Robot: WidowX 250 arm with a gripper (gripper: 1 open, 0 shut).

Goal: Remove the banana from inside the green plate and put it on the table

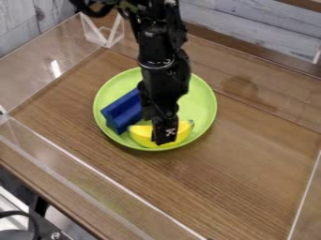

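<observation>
One banana (179, 132) lies in the near right part of the green plate (201, 97), directly under the pincer (160, 134), which points straight down into the plate. The pincer's fingers are spread, one on each side of the banana's middle, low against it; whether they touch it cannot be told. The black arm covers the middle of the banana, so only its yellow ends show to either side. A blue block (120, 109) lies in the plate's left half, partly behind the arm. The plate rests on the brown tabletop (238, 178), whose clear walls are hard to trace.
</observation>
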